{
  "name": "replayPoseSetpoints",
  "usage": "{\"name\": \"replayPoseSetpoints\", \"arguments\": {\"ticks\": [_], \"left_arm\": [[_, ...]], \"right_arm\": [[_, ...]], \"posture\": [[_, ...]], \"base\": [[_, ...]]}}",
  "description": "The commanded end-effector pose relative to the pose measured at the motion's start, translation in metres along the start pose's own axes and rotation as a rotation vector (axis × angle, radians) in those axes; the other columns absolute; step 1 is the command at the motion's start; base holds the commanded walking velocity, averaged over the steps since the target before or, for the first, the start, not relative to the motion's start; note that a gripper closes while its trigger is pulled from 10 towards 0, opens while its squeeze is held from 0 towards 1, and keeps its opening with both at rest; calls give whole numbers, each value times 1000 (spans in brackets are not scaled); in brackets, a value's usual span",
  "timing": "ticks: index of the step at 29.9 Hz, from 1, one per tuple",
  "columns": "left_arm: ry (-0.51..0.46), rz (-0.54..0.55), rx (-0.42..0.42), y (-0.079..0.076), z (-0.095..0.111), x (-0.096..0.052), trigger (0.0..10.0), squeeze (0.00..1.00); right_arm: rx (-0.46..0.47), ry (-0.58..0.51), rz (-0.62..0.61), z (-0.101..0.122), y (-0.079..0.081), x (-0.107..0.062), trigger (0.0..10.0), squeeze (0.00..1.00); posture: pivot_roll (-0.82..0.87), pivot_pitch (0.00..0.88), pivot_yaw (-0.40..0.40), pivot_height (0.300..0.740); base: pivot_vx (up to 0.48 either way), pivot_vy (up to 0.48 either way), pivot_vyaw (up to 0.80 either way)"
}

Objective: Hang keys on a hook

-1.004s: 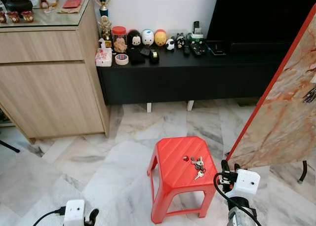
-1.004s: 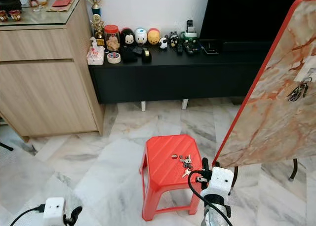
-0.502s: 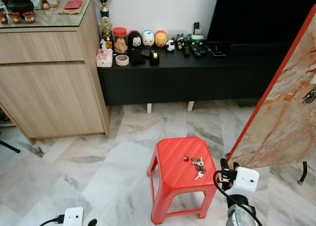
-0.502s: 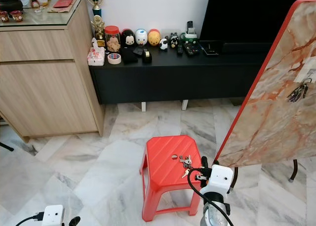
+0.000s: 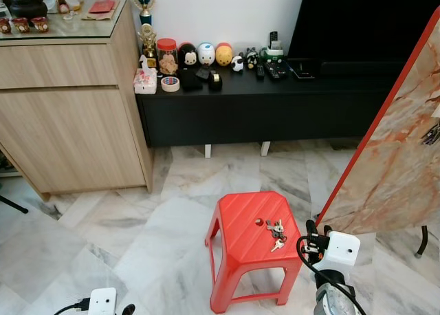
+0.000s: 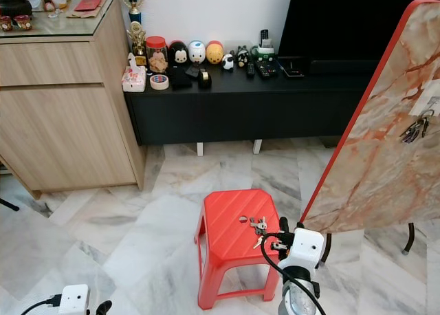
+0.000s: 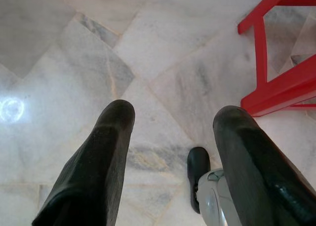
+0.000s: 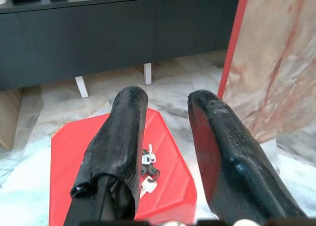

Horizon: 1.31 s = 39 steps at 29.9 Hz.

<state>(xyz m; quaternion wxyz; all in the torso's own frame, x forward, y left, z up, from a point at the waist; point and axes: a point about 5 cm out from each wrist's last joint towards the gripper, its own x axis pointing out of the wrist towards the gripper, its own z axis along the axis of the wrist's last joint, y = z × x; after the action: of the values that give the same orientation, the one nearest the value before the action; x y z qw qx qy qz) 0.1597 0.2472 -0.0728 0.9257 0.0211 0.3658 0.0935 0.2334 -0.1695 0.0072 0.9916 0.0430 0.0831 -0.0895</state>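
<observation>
At the upper left of the head view stands a wooden cabinet (image 5: 69,95) with a glass top carrying small ornaments, and at the lower left edge the left gripper (image 7: 173,137) hangs low over the marble floor (image 5: 103,239), its two black fingers spread apart and holding nothing. Right of the cabinet, across the top of the frame, a long black TV bench (image 5: 275,102) carries a tissue box (image 5: 144,81), a roll of tape (image 5: 169,83), a jar, round toy figures and several remotes. In the lower middle a red plastic stool (image 5: 251,243) stands on the floor, and the keys (image 5: 276,230) lie on its seat toward the right edge, just beside the hole in the seat. The right gripper (image 8: 165,137) sits at the lower right, just beside the stool's right edge and near the keys, fingers parted and empty. Along the right side leans a marble-patterned board (image 6: 392,150) with a red edge, close behind that gripper, and another bunch of keys (image 6: 414,127) hangs on it at the right of the frame.
</observation>
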Motion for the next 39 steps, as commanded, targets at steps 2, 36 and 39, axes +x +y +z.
{"name": "replayPoseSetpoints", "arguments": {"ticks": [2,36,39], "left_arm": [[26,0,0,-1,-4,-1,10000,0],[28,-29,3,-8,-5,-1,10000,0],[29,-31,2,-9,-6,-1,10000,0]], "right_arm": [[-17,-16,22,6,2,5,10000,0],[7,-22,-1,7,2,6,10000,0],[10,-18,-13,6,0,6,10000,0]], "posture": [[65,8,-88,740],[67,7,-88,740],[67,7,-89,740]], "base": [[261,0,0],[141,0,0],[0,0,0]]}}
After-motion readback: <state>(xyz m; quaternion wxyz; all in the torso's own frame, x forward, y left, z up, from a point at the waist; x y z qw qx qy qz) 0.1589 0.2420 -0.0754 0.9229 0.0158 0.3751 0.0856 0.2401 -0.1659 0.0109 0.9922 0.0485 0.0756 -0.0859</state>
